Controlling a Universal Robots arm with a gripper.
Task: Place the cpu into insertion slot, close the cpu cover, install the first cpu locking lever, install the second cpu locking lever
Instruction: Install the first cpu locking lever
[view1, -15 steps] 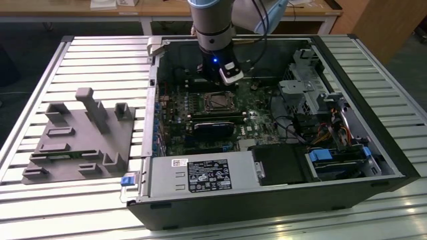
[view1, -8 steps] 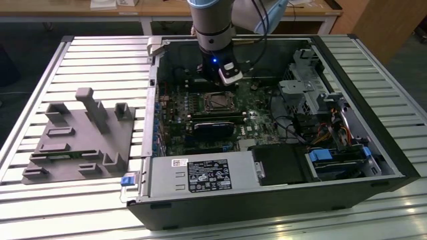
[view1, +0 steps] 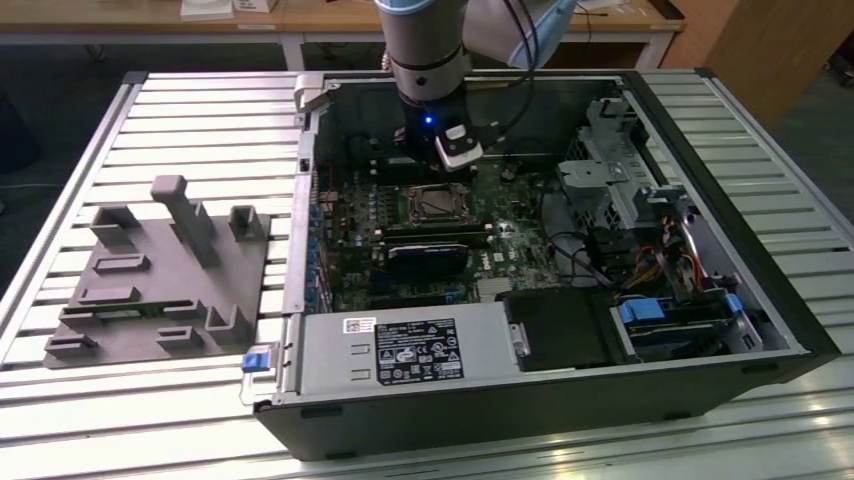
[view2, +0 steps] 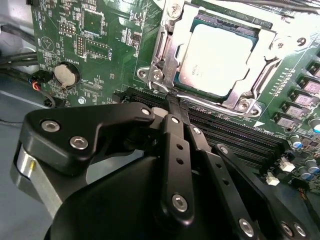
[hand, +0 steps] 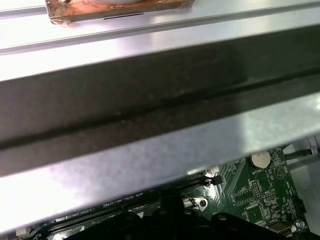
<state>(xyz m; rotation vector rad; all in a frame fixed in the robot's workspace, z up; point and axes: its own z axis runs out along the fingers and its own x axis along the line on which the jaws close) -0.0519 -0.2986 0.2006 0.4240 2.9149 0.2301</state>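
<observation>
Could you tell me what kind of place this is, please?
Probably a robotics lab or workshop: an open computer case lies on a slatted metal table, a robot arm reaches in, and wooden desks stand behind.

Case wall (view1: 312, 170) and drive cage (view1: 607, 140) hem the motherboard (view1: 521, 235); top open.

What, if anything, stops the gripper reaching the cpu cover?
Likely nothing, so yes: in the second wrist view the gripper points at a corner of the cpu cover, close by, with nothing standing between them.
</observation>
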